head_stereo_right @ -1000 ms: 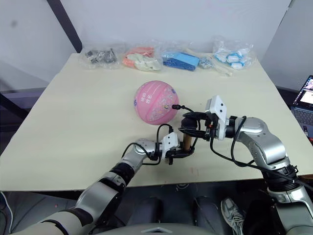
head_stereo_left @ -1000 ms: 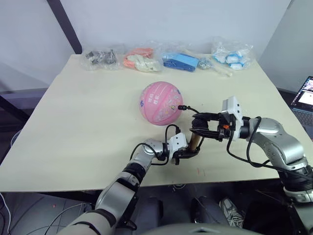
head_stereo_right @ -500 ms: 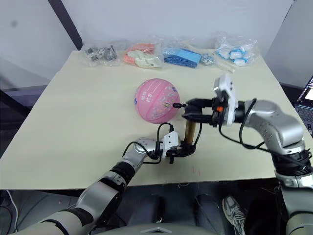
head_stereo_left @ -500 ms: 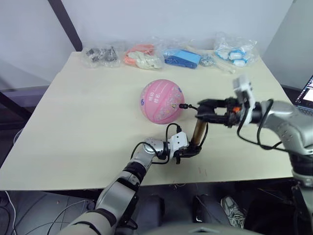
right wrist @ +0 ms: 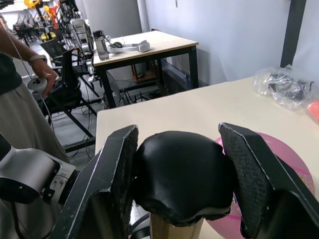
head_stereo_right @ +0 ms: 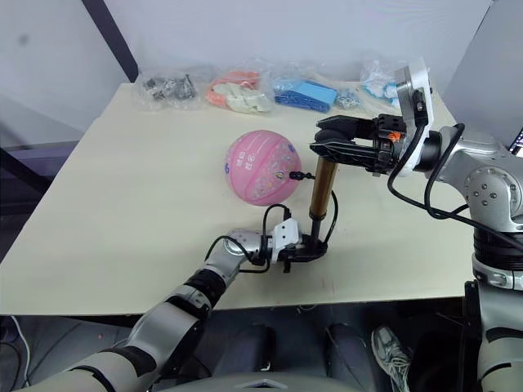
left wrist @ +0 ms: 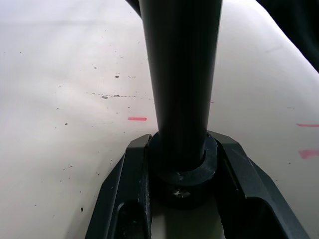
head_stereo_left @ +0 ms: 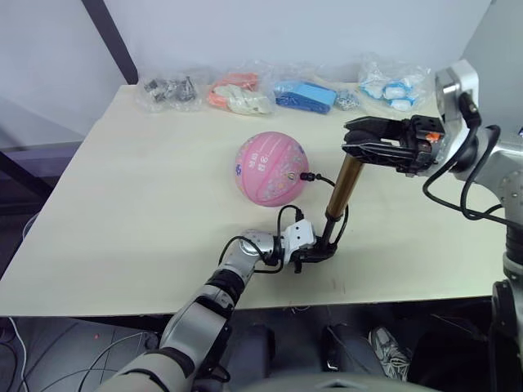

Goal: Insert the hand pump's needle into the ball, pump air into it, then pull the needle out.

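Pump: standing tilted on the table, beside the ball.
Left gripper: clamping the pump's base.
Right gripper: gripping its handle.
Needle: sitting at the ball's valve.

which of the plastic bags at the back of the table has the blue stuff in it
The bag third from the robot's left, with solid blue contents. Its neighbours hold dark metal parts, orange items, and white-and-blue pieces.

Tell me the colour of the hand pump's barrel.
Gold-bronze, on the hand pump, with black ends; the left eye view shows it best.
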